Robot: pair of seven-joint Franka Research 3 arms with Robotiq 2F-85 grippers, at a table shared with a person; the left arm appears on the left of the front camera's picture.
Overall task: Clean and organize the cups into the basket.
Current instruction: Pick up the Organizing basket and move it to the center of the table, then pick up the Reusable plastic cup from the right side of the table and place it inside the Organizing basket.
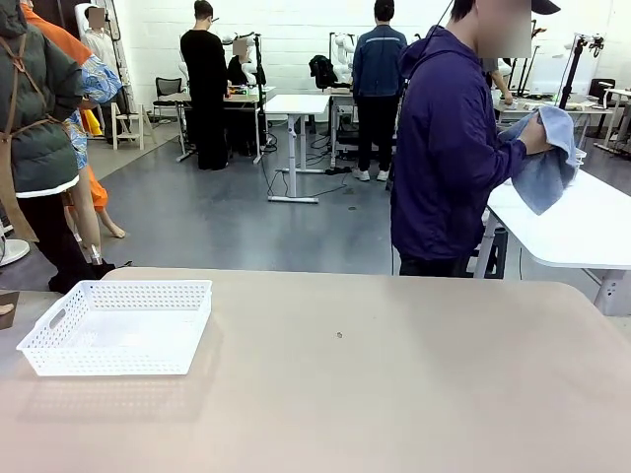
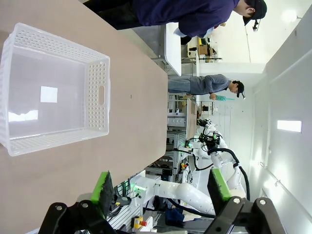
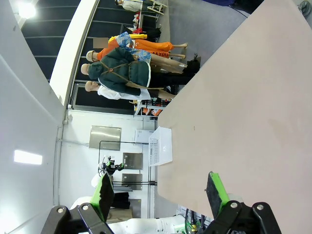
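A bare tan table [image 1: 394, 394] holds a white plastic basket [image 1: 108, 363].

The left gripper [image 2: 161, 187] hangs above the table with its jaws spread wide, green pads well apart and nothing between them. The basket [image 2: 97, 95] lies ahead of it, off to the side of its left finger and well apart from both fingers.

The right gripper [image 3: 161, 190] is also spread wide and holds nothing. The basket [image 3: 160, 145] sits far ahead of it, at the other end of the table.

The basket is empty, and its smooth floor shows through.

It looks light and a little flexible: thin plastic with lattice walls and a flared rim. On this smooth top it would probably slide if nudged. The rim, or the oval handle slot in a short wall, looks like the best place to grip it.

Beyond the table's far edge, a person stands turned sideways with a hand [image 1: 535, 133] bundled in a blue cloth [image 1: 547, 163]. Whether the cloth wraps a cup cannot be told.

A cup, once handed over, would likely be rigid and light. It would be best pinched across its wall at mid-height, then set upright in the basket.
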